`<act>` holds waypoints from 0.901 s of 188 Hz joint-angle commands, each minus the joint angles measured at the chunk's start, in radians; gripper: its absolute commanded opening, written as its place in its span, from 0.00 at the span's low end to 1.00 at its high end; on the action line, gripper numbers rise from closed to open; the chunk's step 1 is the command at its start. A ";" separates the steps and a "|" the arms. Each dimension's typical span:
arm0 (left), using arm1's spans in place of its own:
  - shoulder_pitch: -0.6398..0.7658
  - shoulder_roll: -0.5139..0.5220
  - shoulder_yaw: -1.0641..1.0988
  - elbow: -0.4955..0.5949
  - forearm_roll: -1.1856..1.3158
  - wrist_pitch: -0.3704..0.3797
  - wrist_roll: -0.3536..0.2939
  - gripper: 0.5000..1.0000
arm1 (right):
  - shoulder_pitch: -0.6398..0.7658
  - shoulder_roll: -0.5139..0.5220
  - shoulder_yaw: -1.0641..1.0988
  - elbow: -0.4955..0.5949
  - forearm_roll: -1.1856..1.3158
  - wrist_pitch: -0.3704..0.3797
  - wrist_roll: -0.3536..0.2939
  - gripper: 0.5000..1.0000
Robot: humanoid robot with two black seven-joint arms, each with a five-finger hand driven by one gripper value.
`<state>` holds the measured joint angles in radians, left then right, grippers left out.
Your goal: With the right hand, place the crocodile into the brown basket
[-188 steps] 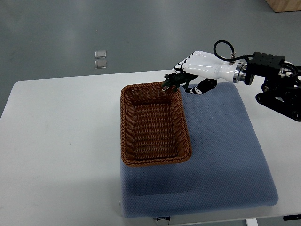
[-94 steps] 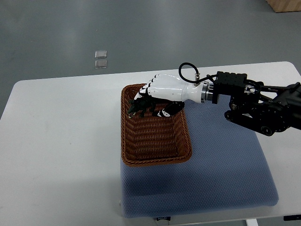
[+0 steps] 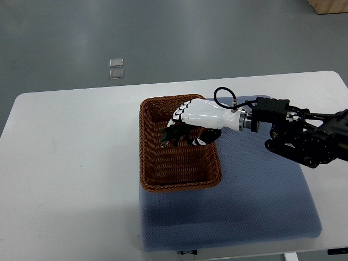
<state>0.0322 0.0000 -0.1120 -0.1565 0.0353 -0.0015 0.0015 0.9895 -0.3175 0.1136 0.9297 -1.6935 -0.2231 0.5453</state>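
One crocodile (image 3: pixel 169 135), one brown basket (image 3: pixel 180 186), one hand (image 3: pixel 197 115), one blue mat (image 3: pixel 255 201).

R robot hand (image 3: pixel 194 116) w/ dark crocodile (image 3: pixel 170 135) in grasp, low inside brown basket (image 3: pixel 142 155) on blue mat (image 3: pixel 261 201).

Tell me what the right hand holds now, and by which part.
The right hand holds the crocodile, inside the brown basket. Its fingers are around the toy's body, and the head sticks out past them.
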 commanded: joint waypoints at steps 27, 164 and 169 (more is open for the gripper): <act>0.000 0.000 0.000 0.000 0.000 0.000 0.000 1.00 | -0.014 -0.011 0.014 0.000 0.008 0.007 -0.001 0.85; 0.000 0.000 0.000 0.000 0.000 0.000 0.000 1.00 | -0.206 0.020 0.679 -0.147 0.517 0.281 -0.156 0.85; 0.000 0.000 0.000 0.000 0.000 0.000 0.000 1.00 | -0.206 0.020 0.678 -0.164 0.566 0.280 -0.162 0.85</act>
<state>0.0322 0.0000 -0.1120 -0.1565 0.0353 -0.0015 0.0015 0.7886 -0.2982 0.7954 0.8137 -1.2980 0.0576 0.4058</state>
